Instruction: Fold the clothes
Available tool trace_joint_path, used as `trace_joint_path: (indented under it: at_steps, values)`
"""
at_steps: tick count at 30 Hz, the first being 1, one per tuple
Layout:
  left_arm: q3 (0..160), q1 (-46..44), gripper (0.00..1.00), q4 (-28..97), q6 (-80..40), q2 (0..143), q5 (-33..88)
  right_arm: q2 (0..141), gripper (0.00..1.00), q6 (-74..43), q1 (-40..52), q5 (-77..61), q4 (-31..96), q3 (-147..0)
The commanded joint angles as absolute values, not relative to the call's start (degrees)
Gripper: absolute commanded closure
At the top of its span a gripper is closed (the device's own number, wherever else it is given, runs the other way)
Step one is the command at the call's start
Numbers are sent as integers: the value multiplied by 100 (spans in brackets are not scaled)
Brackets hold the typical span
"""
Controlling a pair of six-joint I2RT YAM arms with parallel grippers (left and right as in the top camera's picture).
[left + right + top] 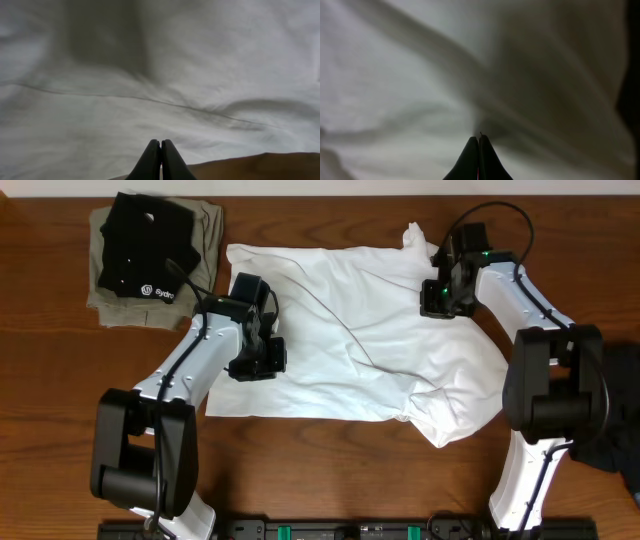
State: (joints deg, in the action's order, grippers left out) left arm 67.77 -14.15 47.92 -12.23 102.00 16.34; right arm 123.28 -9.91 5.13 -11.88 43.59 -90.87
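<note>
We count one white T-shirt (350, 340), one folded black shirt (145, 250) and one folded khaki garment (205, 225), all on a brown wooden table (320, 470). Two arms work over them, a left arm (190, 360) and a right arm (520, 290), each with one gripper.

The T-shirt lies spread and wrinkled in the middle of the table, between the two arms. Its long axis runs left to right across the table. A fairly straight edge faces the left side. The right side ends in two bunched corners, one at the far right and one at the near right. We see no print or label on it.

The black shirt sits on top of the khaki garment at the far left corner, just beside the T-shirt's far left corner. It carries a small white round mark with a short word next to it. The word seems to read "Sydro", though it is too small for us to be sure.

The left gripper (160, 141) has its fingers pressed together, with the tips above the white cloth close to the T-shirt's left edge and bare wood showing beside them. The right gripper (479, 136) is also pressed together, near the far right bunched corner. Creases in the cloth run in toward its tips, so we read it as pinching the T-shirt.
</note>
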Motion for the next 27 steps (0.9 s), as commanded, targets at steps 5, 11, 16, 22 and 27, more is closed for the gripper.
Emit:
trace_joint_path:
  at_steps: [5,11,16,22,27]
  values:
    - [6536,-1422,94,4571,-1299,10276,1605,12473,99,-1111,377,-381,4123,-9100]
    - [6187,-1422,94,4143,-1302,10276,1608,12761,99,-1103,132,-355,4088,-9100]
    - [6123,-1422,94,4145,-1302,10276,1605,12857,99,-1109,-80,-279,4047,-9100]
    - [6112,-1422,95,4187,-1302,10276,1605,12860,99,-1063,-395,-276,3944,-9100]
    - [6005,-1422,94,4187,-1302,10276,1605,12860,99,-1017,-578,-276,3806,-9100]
